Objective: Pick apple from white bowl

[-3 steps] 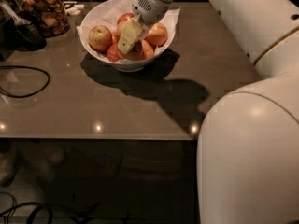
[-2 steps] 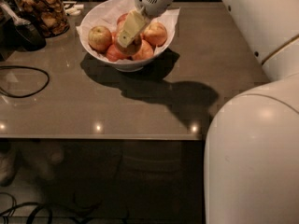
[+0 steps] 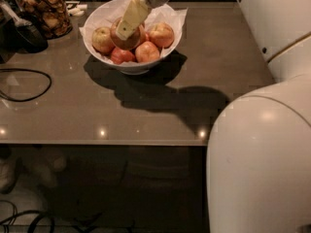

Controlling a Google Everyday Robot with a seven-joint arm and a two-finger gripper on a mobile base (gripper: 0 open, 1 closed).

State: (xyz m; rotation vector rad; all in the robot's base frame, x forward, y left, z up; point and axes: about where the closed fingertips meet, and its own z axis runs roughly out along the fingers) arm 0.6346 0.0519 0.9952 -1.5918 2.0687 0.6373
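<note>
Filling the frame from 3 to 6 o'clock, the robot's white body [image 3: 262,164] bulks in front of the brown table [image 3: 218,57]. Its arm [image 3: 277,28] slopes up to 1 o'clock and has drawn a little rightward since a second ago. The bowl [image 3: 97,50] stands where it stood, at 12 o'clock on the table, lined with crinkled paper [image 3: 172,16]. A jar [image 3: 46,11] of brown snacks sits at 10 o'clock and a black cable [image 3: 24,84] loops at 9 o'clock. The gripper [image 3: 125,33] comes down from the top edge over the bowl's middle, tilted toward 7 o'clock, and rides higher than before, its wrist now cut by the frame. One pale finger [image 3: 132,16] lies across the front of the apple [image 3: 130,42]; the other is hidden behind the fruit, so the jaws look closed around it. The apple sits above its neighbours, over the bowl's centre. At least five others lie around it, four of them at 9 [image 3: 103,39], 3 [image 3: 163,34], 5 [image 3: 147,52] and 7 o'clock [image 3: 121,56].
</note>
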